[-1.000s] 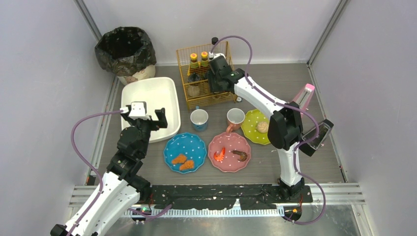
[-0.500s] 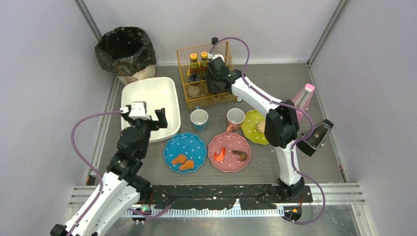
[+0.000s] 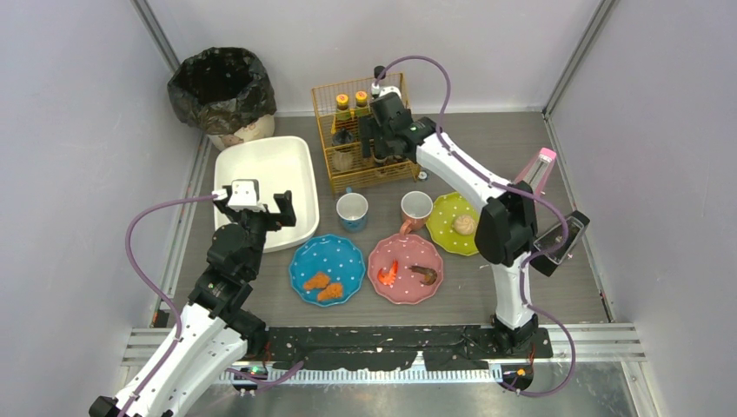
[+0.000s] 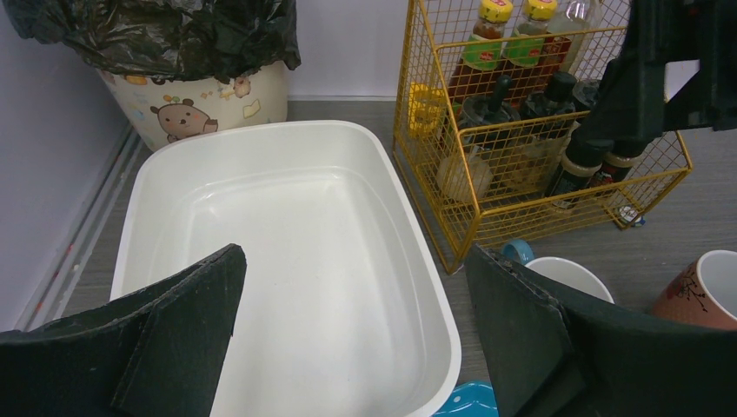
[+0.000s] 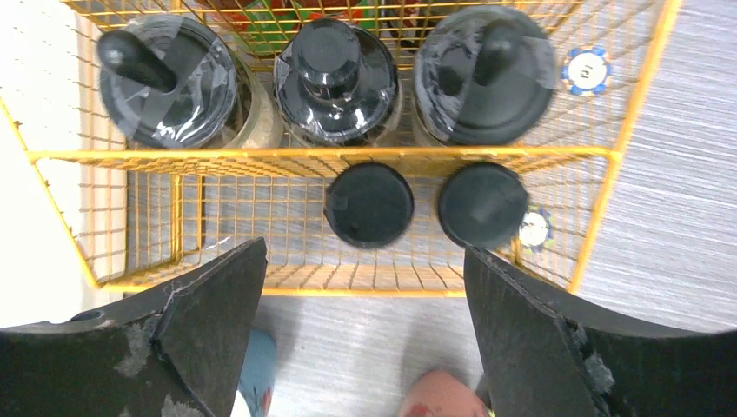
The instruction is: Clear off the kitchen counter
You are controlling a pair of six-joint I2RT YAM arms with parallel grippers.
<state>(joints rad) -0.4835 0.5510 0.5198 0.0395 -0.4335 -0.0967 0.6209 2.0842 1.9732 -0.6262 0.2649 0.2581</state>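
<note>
The grey wood-grain counter (image 3: 556, 165) filled the floor of the lilac-walled cell, and a yellow wire rack (image 3: 365, 178) at its far middle served as the landmark.

**Progress.** Clearing appeared to be at an early stage.
- Bottles and jars stood inside the rack, among them two small ones with matte black round caps (image 5: 368, 206) in its front row.
- The white tub (image 3: 261, 174), just left of the rack, was glossy, round-cornered and held nothing.
- Nearer than the rack, on the counter, stood a blue mug (image 3: 352, 211) and a reddish mug (image 3: 416, 208).
- Nearer still lay three dotted, scallop-edged plates. The blue plate (image 3: 306, 256) carried fried pieces, the pink plate (image 3: 408, 252) shrimp, and the green plate (image 3: 443, 221) a round bun-like item.
- The food scraps would probably go into the bin (image 3: 222, 82) with its crinkled black liner, left of and beyond the rack.

**Arms.** The right pincer (image 5: 363, 252) hung over the rack's front row with its jaws spread wide and holding nothing. The left pincer (image 4: 355, 256) was likewise parted and unladen above the tub, left of the rack.
</note>
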